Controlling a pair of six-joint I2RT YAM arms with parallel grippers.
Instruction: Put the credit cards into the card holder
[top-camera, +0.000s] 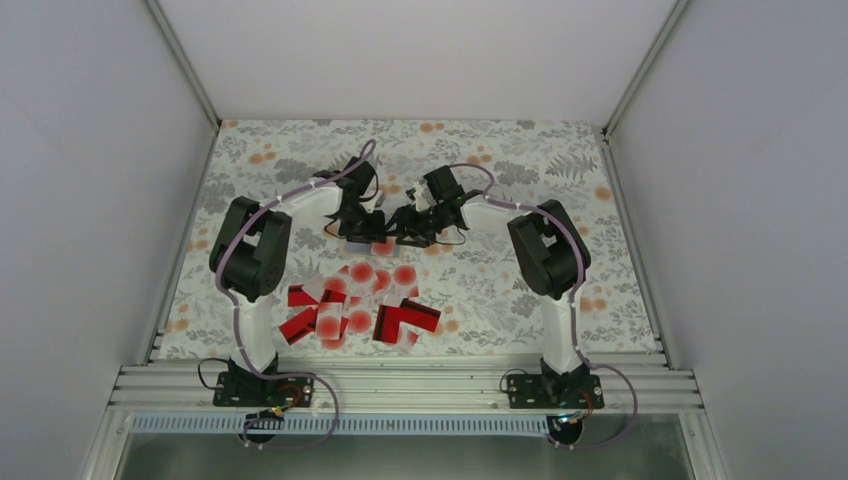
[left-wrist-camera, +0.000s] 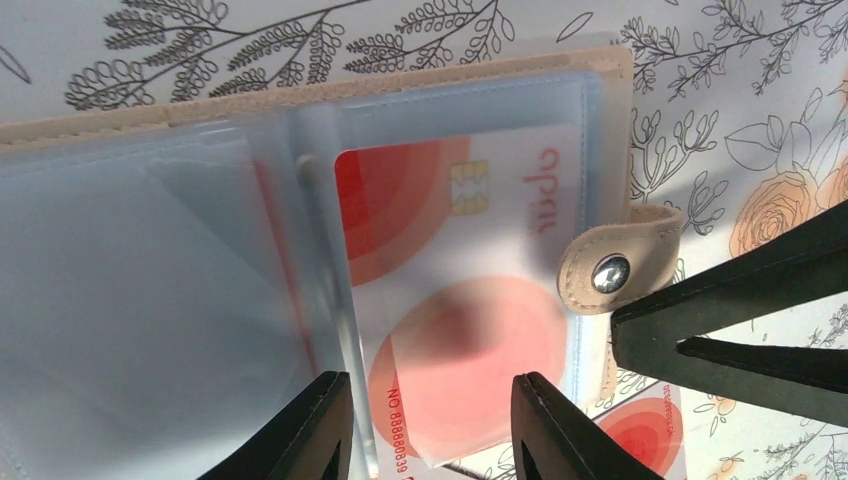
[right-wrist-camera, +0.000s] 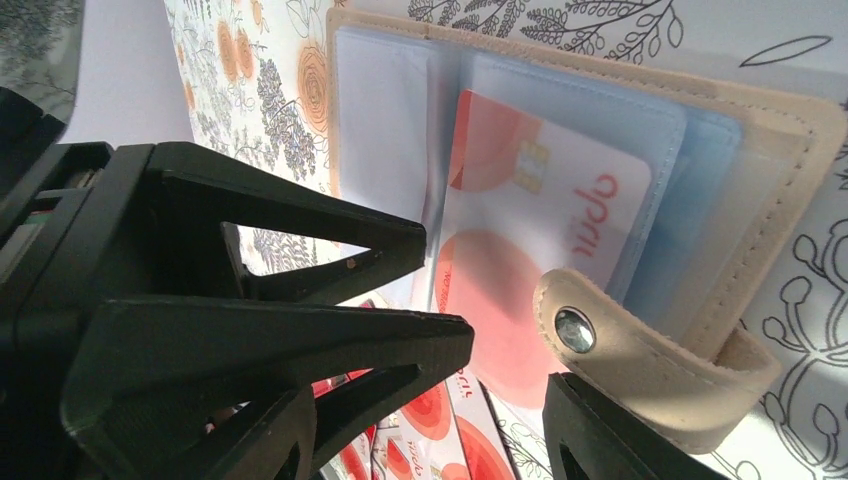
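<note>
The card holder lies open on the mat, its tan cover down and its clear sleeves up; from above it shows as a small pale and red patch between both wrists. A white credit card with red dots sits partly inside one sleeve, its near end sticking out. My left gripper is open, its tips hovering over that near end without pinching it. My right gripper is also open; the holder's snap strap rests against its right finger. The other credit cards, red and white, lie heaped nearer the bases.
The flowered mat covers the table, with white walls on three sides. My right gripper's fingers reach in beside the snap strap. A loose dotted card lies just below the holder's edge.
</note>
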